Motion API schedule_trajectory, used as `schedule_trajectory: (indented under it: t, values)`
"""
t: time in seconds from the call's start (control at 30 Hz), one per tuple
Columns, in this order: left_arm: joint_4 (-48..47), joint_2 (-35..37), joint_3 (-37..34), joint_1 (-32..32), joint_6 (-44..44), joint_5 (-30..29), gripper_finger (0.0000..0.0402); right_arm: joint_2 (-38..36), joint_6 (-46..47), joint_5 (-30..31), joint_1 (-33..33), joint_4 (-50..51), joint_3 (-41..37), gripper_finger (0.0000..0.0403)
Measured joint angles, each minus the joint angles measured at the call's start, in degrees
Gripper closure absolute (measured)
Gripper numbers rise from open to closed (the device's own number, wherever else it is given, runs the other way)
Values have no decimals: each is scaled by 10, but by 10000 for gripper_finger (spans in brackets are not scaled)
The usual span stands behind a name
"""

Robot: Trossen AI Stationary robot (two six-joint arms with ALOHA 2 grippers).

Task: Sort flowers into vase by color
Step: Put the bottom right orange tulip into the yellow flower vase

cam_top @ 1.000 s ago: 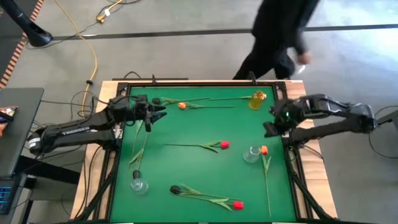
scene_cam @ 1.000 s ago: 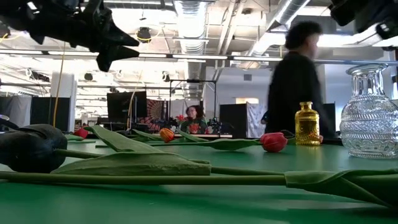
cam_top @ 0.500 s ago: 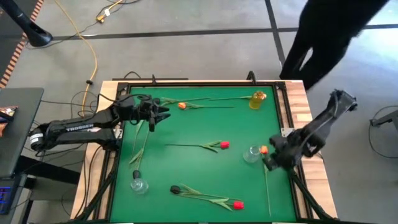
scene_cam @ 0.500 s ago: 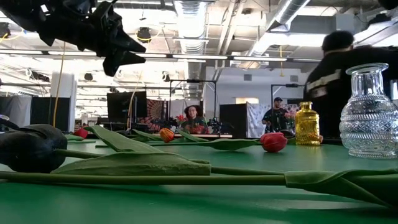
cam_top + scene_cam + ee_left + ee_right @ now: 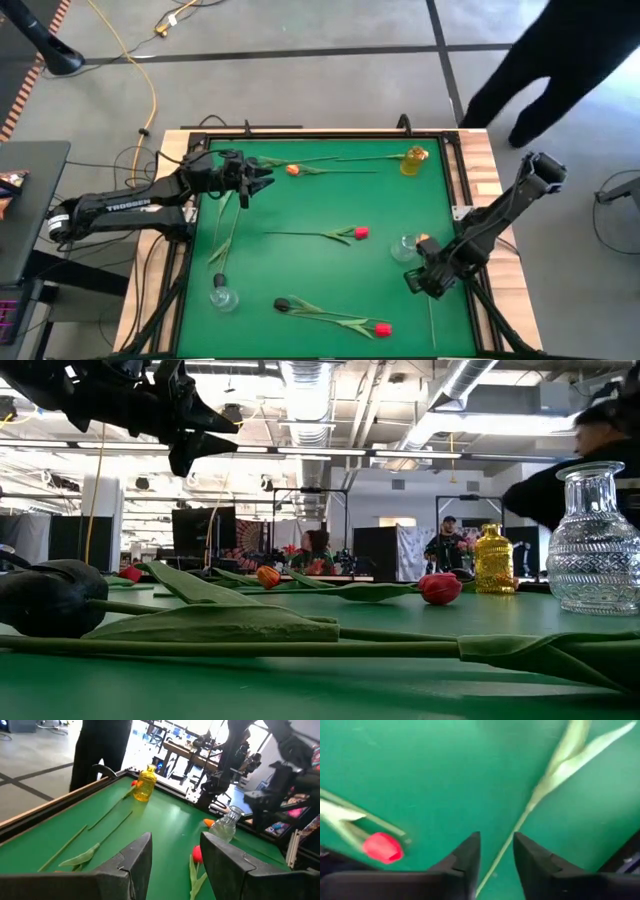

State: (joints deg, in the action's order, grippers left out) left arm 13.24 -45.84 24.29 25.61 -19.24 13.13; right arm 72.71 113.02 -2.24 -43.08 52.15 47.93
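Note:
Tulips lie flat on the green table (image 5: 320,205). An orange one (image 5: 292,170) lies at the far side, a red one (image 5: 360,232) in the middle, and a dark one (image 5: 282,304) and a red one (image 5: 382,327) near the front. Another orange head (image 5: 424,241) lies beside a clear vase (image 5: 404,247). Its stem (image 5: 512,832) runs toward the near edge. My right gripper (image 5: 496,852) points down over that stem, open, one finger on each side of it. My left gripper (image 5: 175,855) hovers open at the far left and holds nothing.
A yellow vase (image 5: 412,160) stands at the far right with an orange head beside it. A second clear vase (image 5: 222,296) stands near left, and a stem with a leaf (image 5: 222,235) lies beside it. A person (image 5: 560,70) walks past the table's far right corner.
My right arm has swung from the table's far right corner toward the near edge. It has come down and tipped to point at the table over the orange tulip's stem. The person behind the table has walked to the right.

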Motion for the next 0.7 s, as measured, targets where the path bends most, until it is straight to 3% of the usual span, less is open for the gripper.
schedule_trajectory:
  t: [0.13,0.23,0.7]
  values:
    - [0,0,0,0,-9,0,246,0,20,-15,-16,-21,-33,201]
    - [0,0,0,0,-9,-1,246,3,29,-17,-25,-40,-53,188]
    - [-2,0,0,0,-15,-19,246,119,22,-17,-29,-133,-86,220]
